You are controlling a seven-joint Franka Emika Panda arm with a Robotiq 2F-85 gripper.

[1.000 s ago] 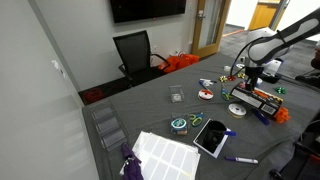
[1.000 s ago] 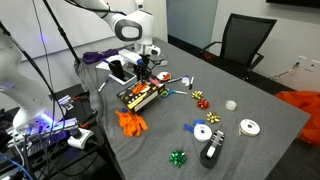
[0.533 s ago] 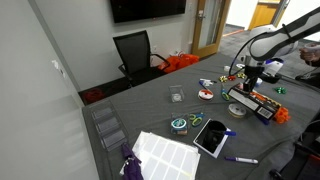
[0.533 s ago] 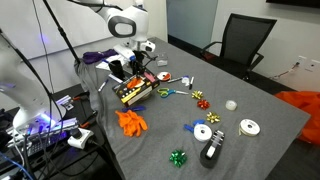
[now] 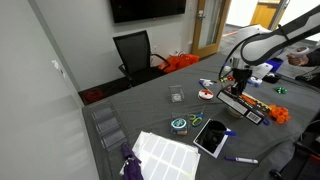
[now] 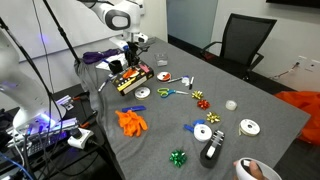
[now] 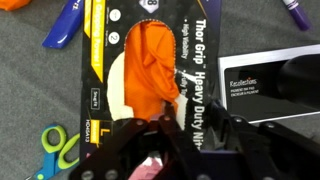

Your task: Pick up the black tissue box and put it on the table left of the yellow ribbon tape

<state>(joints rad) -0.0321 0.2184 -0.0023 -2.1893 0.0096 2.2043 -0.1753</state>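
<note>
My gripper (image 5: 238, 88) (image 6: 130, 68) is shut on the black tissue box (image 5: 241, 108) (image 6: 133, 83), a long flat black box with orange print, and holds it just above the dark grey table (image 5: 160, 115) (image 6: 250, 95). In the wrist view the jaws (image 7: 185, 122) clamp the near end of the box (image 7: 150, 55). A small yellow-green tape roll (image 5: 214, 128), probably the yellow ribbon tape, lies further along the table near the tape dispenser.
A teal roll (image 5: 179, 124), a red-and-white roll (image 5: 206, 95), green-handled scissors (image 7: 55, 150), purple markers (image 7: 62, 25), bows and orange gloves (image 6: 130, 121) are scattered on the table. A white sheet (image 5: 165, 155) lies near one end. A person's hand (image 6: 255, 170) shows at an edge.
My gripper has carried the black box away from the table's end and toward the middle, and the box has turned a little. The white roll it lay next to stays on the table.
</note>
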